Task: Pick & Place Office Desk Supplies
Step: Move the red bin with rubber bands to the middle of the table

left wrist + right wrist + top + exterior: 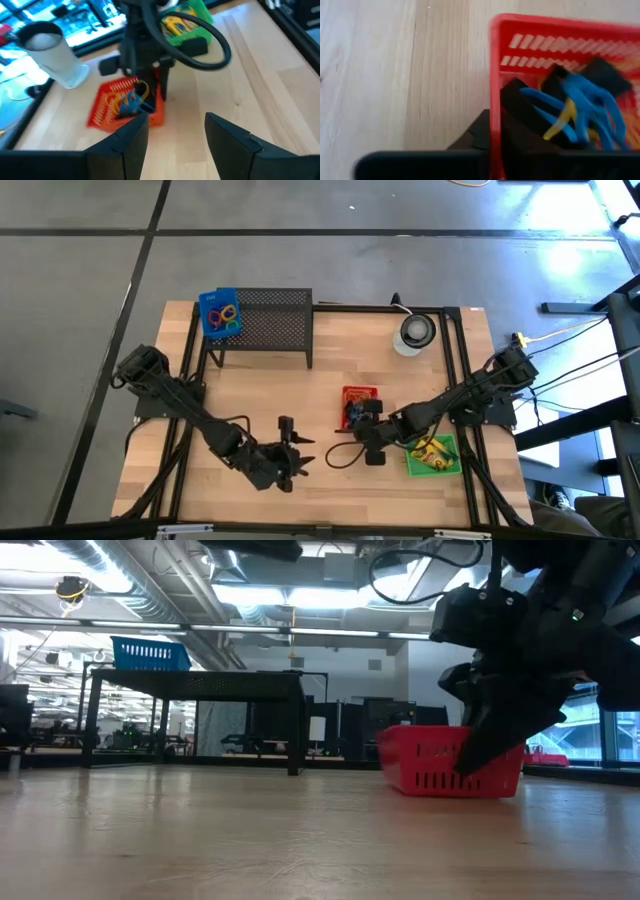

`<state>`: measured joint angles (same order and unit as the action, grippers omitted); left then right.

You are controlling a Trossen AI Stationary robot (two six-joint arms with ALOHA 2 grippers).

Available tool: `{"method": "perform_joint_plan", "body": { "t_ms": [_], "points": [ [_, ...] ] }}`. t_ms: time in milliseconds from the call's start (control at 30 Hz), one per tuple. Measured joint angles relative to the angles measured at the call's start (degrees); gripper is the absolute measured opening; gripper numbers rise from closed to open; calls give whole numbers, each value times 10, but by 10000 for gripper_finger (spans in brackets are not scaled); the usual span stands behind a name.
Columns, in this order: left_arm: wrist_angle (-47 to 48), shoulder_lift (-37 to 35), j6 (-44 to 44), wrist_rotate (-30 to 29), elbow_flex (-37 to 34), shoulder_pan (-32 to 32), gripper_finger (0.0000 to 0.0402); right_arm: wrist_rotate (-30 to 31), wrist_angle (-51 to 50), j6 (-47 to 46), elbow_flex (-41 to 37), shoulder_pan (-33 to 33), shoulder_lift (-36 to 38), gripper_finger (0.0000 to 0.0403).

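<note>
Pinching the near wall of the light, flexible red basket (pixel 494 75) mid-table, right gripper (pixel 372 442) clamps its rim; floppy rubber bands (pixel 580 107) inside snag easily; left gripper (pixel 292 448) waits spread.

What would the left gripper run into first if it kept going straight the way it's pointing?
Probably the right gripper, which lies straight ahead of the open left gripper over bare tabletop. The right gripper stands at the basket's near wall; depth is unclear, so its cable loop might be met first.
</note>
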<state>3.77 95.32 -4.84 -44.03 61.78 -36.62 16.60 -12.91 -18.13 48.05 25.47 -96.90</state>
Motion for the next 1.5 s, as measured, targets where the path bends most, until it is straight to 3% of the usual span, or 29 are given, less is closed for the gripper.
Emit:
{"method": "perform_joint_plan", "body": {
  "t_ms": [200, 333, 467, 767, 933, 1100, 1267, 1500],
  "points": [
    [11, -21, 0, -70, 0, -20, 189, -6, 15, 6, 0, -2, 0, 8],
    [12, -38, 0, -120, 0, -37, 189, -15, 83, 8, 0, -13, 0, 5],
    [7, -55, -1, -171, 0, -51, 189, -65, 155, 19, 3, -38, -1, 5],
    [9, -58, -19, -232, 0, -57, 189, -87, 132, 111, 144, -70, -104, 5],
    [9, -58, -35, -270, 0, -65, 189, -82, 118, 123, 209, -100, -170, 7],
    [8, -58, -36, -272, 0, -80, 189, -83, 116, 106, 234, -117, -201, 8],
    [8, -57, -36, -281, 0, -96, 189, -87, 103, 79, 235, -123, -199, 35],
    [8, -57, -38, -310, 0, -99, 189, -87, 82, 74, 244, -121, -196, 117]
  ]
}}
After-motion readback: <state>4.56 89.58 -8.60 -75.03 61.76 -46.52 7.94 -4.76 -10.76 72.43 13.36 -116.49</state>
